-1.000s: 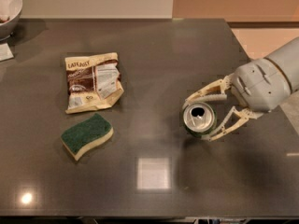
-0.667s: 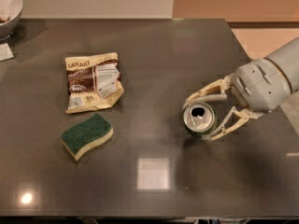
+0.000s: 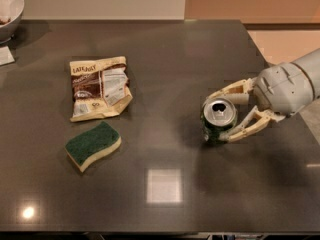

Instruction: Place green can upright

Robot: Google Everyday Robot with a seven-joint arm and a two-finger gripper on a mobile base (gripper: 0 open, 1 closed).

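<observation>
Green can (image 3: 218, 121) is held tilted over the table's (image 3: 165, 59) right side, long axis not yet vertical, pull-tab lid up. Gripper (image 3: 216, 118) clasps it from the right. Left: sponge (image 3: 93, 145), snack packet (image 3: 98, 87); far-left bowl (image 3: 11, 10), contents unclear.

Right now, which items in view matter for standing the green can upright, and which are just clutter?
In the job:
- green can, held tilted, not yet upright
- gripper, around the can, right side of the table

Lying about:
- snack bag
- sponge, in front of the bag
- bowl, far left corner
</observation>
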